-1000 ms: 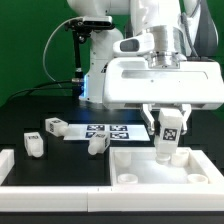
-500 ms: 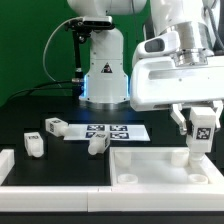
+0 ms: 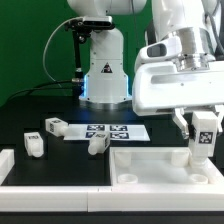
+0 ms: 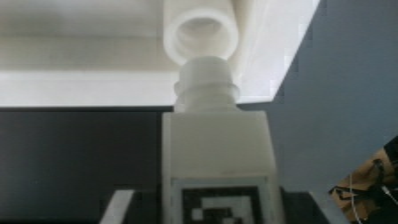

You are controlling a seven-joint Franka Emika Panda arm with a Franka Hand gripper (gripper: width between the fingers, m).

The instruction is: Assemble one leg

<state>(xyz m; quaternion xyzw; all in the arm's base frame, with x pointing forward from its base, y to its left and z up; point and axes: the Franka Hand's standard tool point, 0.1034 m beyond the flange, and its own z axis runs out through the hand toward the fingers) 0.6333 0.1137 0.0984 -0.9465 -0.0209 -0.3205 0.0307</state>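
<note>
Black table surface (image 3: 30, 110) fills the exterior view's left, with a white rail (image 3: 10, 163) lying along its near edge. Just past the rail lies the first spare leg (image 3: 33, 143), and a little farther back lies the second spare leg (image 3: 53, 127), its square tag facing up. The third spare leg (image 3: 97, 143) sits just in front of the marker board (image 3: 118, 131), which lies flat below the arm's white base (image 3: 100, 65).

Toward the exterior view's right, the large white tabletop (image 3: 160, 168) rests on the table, with round holes in its near corners. Above its near right corner hangs the gripper (image 3: 204, 128), its white fingers (image 3: 183, 121) closed from both sides on the leg (image 3: 203, 143), which it holds upright with the tag facing the camera.

In the wrist view the leg (image 4: 217, 140) runs away from the camera, with its narrow end pointing at a corner hole (image 4: 203, 35) in the tabletop (image 4: 71, 40). The tip overlaps the rim of that hole, but I cannot tell whether it touches or has gone in.
</note>
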